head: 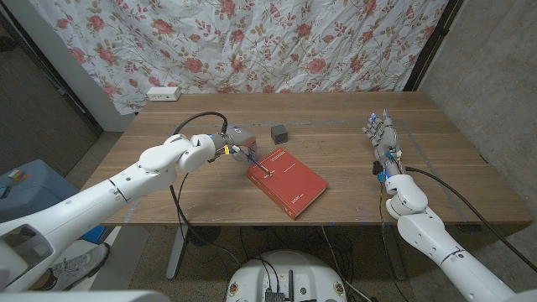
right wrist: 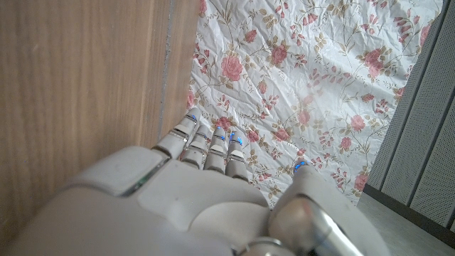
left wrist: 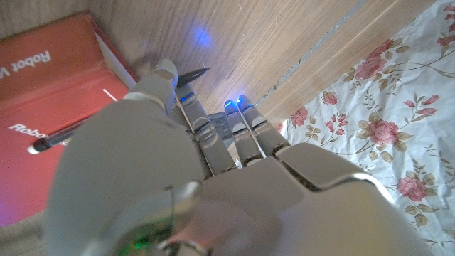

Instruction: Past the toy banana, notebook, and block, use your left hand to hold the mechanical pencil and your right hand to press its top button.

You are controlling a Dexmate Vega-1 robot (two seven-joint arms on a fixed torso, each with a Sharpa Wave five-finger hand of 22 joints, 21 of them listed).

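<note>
While the left hand [head: 225, 144] seemingly pinches the mechanical pencil [left wrist: 106, 118] over the notebook [head: 286, 181], the right hand [head: 382, 134] lies spread, empty

Mechanical pencil [left wrist: 85, 128] middle hidden behind left robot hand [left wrist: 178, 178].

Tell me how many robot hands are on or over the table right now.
2. The left hand is at the red notebook's far corner, by the mechanical pencil. The right hand is over the table's right side, fingers extended.
</note>
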